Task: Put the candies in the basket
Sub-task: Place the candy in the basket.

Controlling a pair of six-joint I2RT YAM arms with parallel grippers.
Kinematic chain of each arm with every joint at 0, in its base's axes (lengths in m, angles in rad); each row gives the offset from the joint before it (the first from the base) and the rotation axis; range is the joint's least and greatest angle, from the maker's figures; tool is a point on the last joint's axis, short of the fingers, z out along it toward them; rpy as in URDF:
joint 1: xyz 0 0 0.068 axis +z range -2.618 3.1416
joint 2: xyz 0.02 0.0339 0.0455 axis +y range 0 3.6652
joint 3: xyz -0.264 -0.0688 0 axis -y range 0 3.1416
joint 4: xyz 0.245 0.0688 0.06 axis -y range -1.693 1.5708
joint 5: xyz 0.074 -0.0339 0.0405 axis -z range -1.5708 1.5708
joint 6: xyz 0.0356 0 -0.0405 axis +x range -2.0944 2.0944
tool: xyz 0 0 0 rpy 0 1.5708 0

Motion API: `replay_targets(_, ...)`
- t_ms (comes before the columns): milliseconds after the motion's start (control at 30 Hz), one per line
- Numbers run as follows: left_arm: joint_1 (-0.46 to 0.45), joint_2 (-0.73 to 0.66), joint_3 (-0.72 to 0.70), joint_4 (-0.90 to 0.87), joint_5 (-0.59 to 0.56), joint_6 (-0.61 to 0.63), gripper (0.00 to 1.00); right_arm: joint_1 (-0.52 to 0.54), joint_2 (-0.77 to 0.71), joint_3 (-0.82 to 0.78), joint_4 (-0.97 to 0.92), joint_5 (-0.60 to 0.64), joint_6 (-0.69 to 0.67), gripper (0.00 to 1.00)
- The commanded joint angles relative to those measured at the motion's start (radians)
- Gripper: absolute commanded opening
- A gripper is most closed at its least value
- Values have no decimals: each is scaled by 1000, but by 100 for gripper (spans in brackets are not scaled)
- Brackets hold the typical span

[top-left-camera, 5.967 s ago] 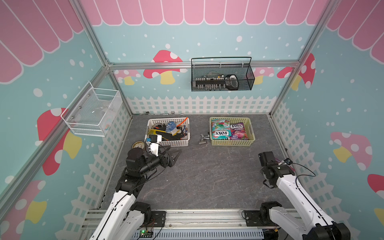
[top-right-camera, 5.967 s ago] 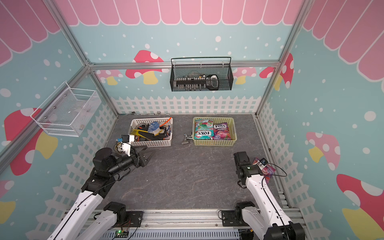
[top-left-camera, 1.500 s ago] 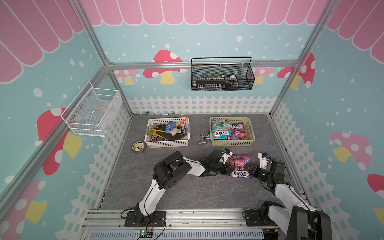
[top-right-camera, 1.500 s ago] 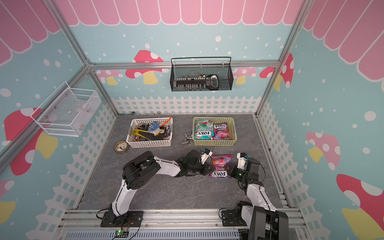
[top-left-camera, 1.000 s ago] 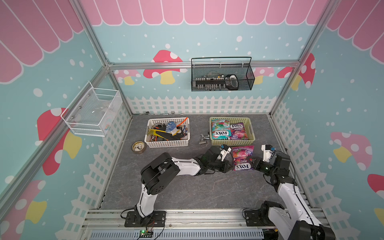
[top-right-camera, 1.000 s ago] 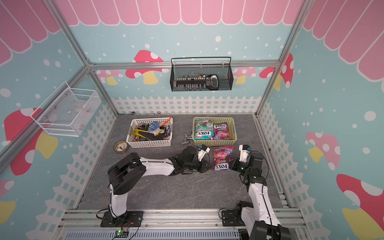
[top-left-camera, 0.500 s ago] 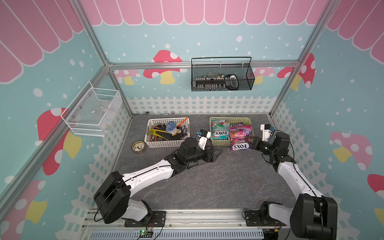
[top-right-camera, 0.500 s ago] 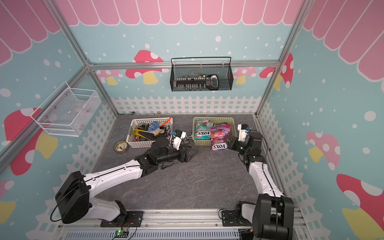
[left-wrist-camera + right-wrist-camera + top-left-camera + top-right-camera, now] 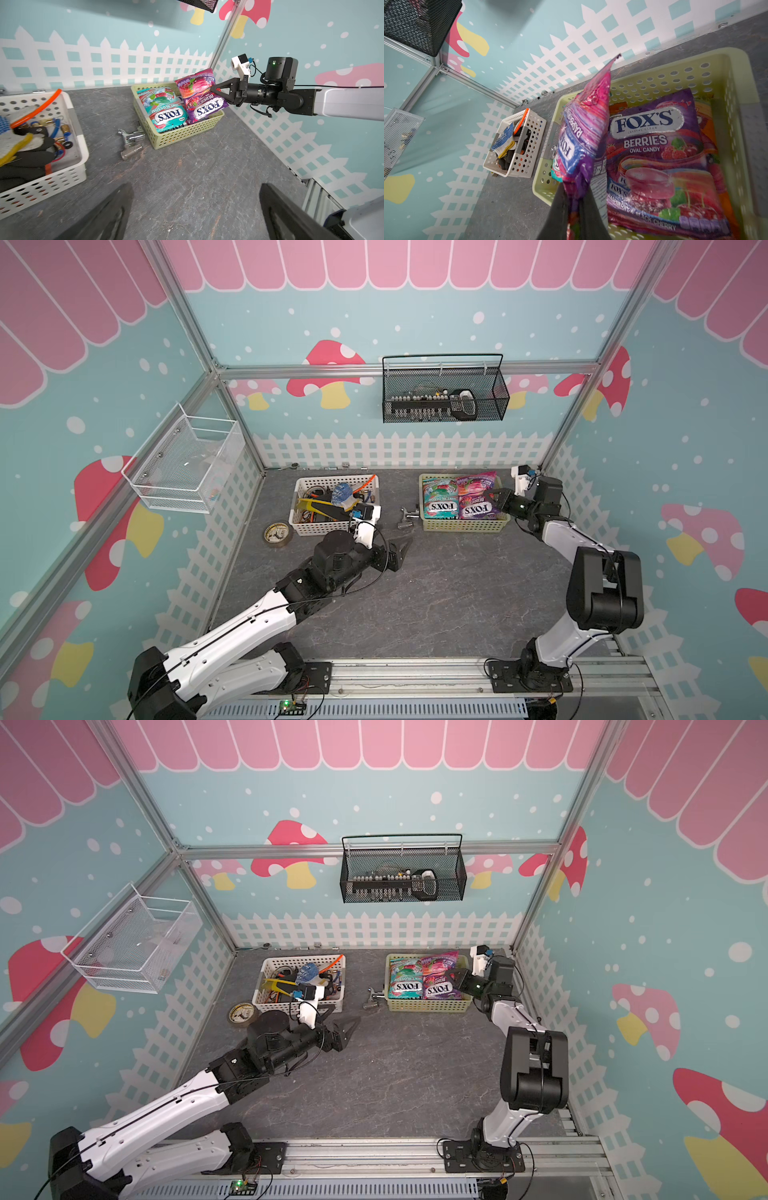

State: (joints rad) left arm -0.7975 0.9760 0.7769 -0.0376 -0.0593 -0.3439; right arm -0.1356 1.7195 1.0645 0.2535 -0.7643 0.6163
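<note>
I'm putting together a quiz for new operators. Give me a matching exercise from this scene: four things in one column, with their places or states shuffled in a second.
Column one:
1. left gripper
2. right gripper
3. mint bag
4. metal fitting

Column two:
a. lying in the yellow-green basket
b. open, holding nothing
c. on the table, outside that basket
d. shut on a purple berries bag

Pairs: 1-b, 2-d, 3-a, 4-c

Both top views high, looking down, wrist views close, sharing the basket (image 9: 182, 135), right one seemingly nearest.
</note>
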Motion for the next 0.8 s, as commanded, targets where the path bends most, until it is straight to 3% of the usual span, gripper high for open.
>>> replay_targets(0,5,-35,-21,-38,-76,31,99,5,72,71,56,-28,-33,1)
replay_targets(200,6,-38,-14,-57,-75,43,99,6,224,157,50,-17,-28,10)
replay_targets(333,6,-36,-17,-58,-76,52,99,5,276,224,-67,73,-89,35)
replay_targets(600,6,-16,-13,-57,-109,55,99,6,238,280,-196,334,-178,45)
replay_targets(767,6,-5,-13,-52,-116,46,99,5,171,254,-228,373,-185,50)
